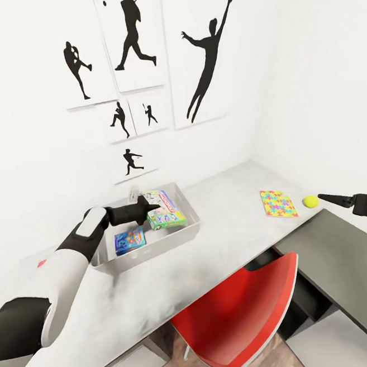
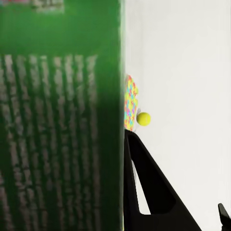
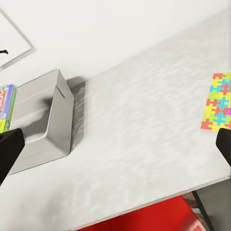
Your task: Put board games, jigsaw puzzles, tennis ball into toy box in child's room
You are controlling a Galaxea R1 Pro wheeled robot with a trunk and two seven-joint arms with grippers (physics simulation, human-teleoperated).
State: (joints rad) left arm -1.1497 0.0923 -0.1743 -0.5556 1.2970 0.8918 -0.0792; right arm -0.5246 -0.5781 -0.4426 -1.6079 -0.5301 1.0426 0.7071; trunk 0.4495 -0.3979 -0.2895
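Our left gripper (image 1: 150, 207) is clamped on a green board game (image 1: 166, 217) over the toy box (image 1: 191, 227). Right gripper (image 1: 322, 197) sits just beside the tennis ball (image 1: 310, 201); can't tell its jaw state. Jigsaw puzzle (image 1: 278, 203) lies well right of the box.

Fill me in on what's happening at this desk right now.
The left tool holds a green board game over the grey toy box, where a blue box already lies. The right tool reaches toward the tennis ball, with its fingers apart. A colourful jigsaw puzzle lies flat on the table beside the ball.
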